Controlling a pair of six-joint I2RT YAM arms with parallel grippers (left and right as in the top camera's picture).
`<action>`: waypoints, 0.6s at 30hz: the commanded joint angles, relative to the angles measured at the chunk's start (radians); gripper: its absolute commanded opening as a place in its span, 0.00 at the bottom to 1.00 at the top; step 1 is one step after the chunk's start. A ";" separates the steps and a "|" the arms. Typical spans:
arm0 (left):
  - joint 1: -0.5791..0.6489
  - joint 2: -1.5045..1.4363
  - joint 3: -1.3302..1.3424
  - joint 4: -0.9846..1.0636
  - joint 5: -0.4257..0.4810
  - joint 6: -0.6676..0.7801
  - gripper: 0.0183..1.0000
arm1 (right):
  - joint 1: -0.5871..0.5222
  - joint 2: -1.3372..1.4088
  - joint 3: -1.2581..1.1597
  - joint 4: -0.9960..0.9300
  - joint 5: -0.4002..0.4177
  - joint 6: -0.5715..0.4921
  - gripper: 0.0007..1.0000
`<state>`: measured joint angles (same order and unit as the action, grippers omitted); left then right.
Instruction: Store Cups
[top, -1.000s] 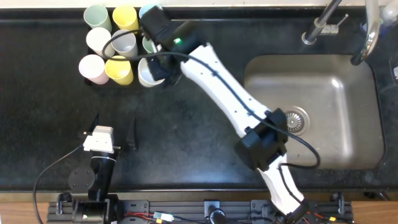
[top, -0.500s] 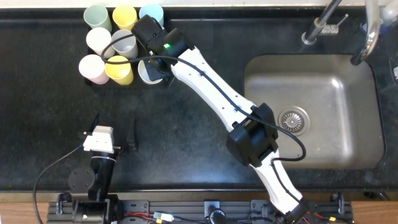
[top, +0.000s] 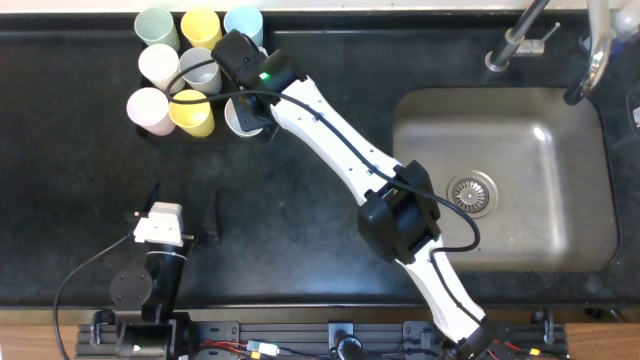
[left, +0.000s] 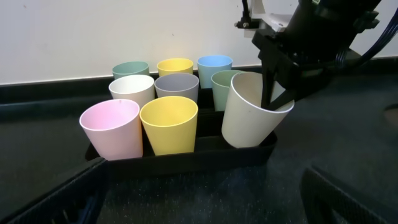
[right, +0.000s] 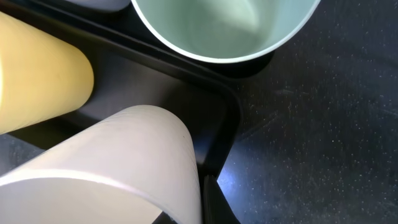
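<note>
While the left gripper (top: 185, 198) gapes empty, the right gripper (left: 273, 93) pinches a tilted cream plastic cup (left: 249, 121) in a black tray (left: 186, 160).

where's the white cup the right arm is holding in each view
top view: white cup at the tray's lower right corner.
left wrist view: tilted at the tray's end, its rim in the right gripper.
right wrist view: nearest the camera, over the tray's corner.
shared landmark: the yellow cup right beside it.
</note>
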<state>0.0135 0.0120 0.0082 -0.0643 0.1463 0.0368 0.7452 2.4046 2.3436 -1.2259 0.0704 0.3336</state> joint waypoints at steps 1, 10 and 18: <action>-0.003 -0.009 0.000 -0.003 0.010 0.015 1.00 | 0.000 0.000 0.015 0.006 0.010 0.020 0.04; -0.003 -0.009 0.000 -0.003 0.010 0.015 1.00 | 0.000 0.012 0.014 0.014 0.010 0.042 0.04; -0.003 -0.009 0.000 -0.003 0.011 0.016 1.00 | 0.000 0.012 0.011 0.008 0.012 0.072 0.06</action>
<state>0.0135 0.0120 0.0082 -0.0643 0.1463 0.0368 0.7452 2.4050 2.3436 -1.2198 0.0708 0.3782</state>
